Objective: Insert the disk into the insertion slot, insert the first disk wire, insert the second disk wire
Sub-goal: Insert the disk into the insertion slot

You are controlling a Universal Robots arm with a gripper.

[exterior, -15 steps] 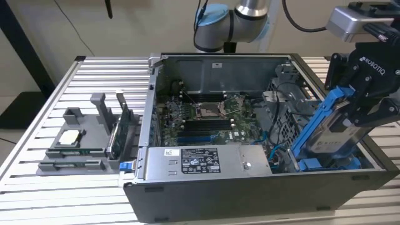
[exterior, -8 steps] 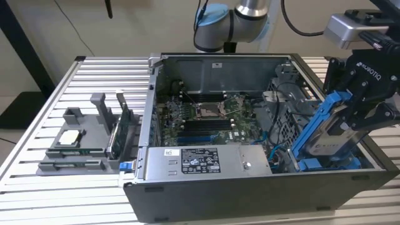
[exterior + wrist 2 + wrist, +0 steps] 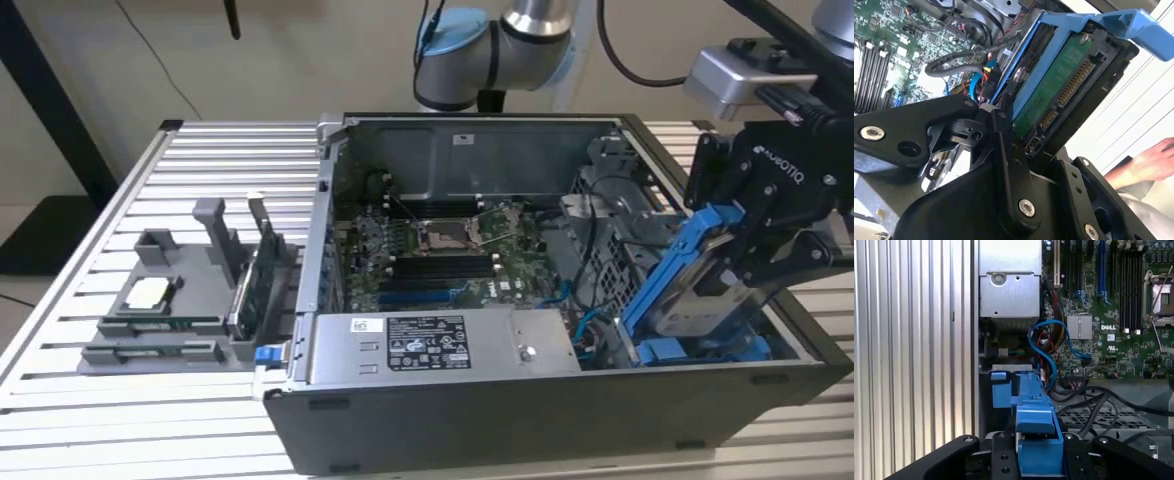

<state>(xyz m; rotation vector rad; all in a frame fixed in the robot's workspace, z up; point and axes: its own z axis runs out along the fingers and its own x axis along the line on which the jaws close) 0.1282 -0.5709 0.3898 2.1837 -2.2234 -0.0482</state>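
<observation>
Holding disk pinched between part-open gripper fingers, tilted, slot just below fingertips. Probably stiff, heavyish, shock-sensitive; best gripped on blue frame edges, off bare circuit board.

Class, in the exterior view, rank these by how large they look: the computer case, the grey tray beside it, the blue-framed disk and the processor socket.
Largest to smallest:
1. computer case
2. grey tray
3. disk, partly covered by the gripper
4. processor socket

Black fingers clamped the tilted disk, its green circuit board and connector showing, the motherboard behind; a person's hand lay nearby.
</observation>
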